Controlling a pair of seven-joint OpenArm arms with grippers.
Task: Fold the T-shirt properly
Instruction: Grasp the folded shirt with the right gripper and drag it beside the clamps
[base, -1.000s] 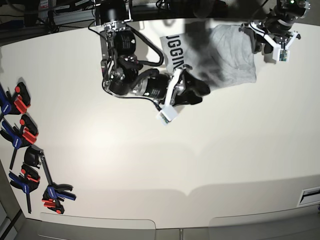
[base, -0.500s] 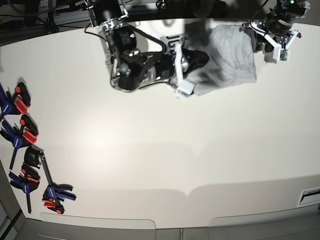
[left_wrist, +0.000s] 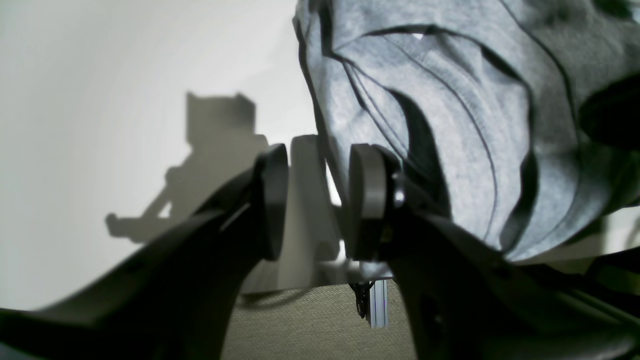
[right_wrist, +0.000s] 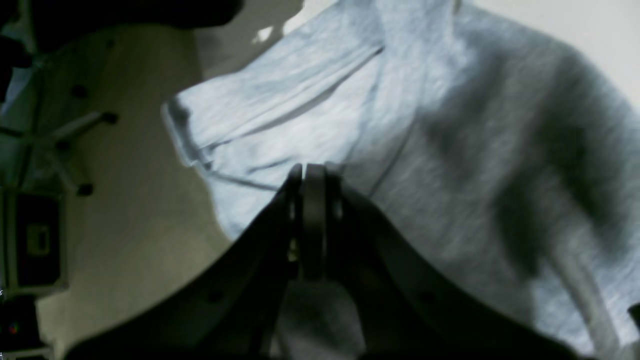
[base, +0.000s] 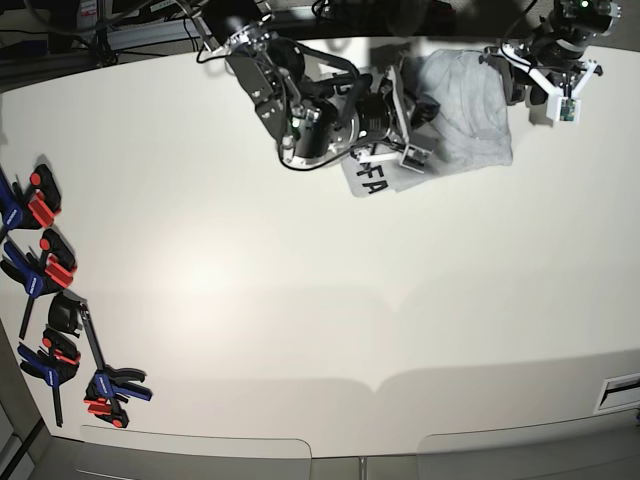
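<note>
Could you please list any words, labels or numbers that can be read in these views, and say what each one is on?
"FFA": black block capitals on the T-shirt, on the flap showing below the right arm in the base view; the rest of the lettering is hidden by the arm and folds.
Wrist views: no lettering shows on the grey cloth.
Clamps at the table's edge: any markings are too small to read.

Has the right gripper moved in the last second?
Yes. The right gripper has swung toward the table's far edge, farther from the clamps, over the T-shirt.

Heather-grey T-shirt (base: 470, 105), black lettering
</note>
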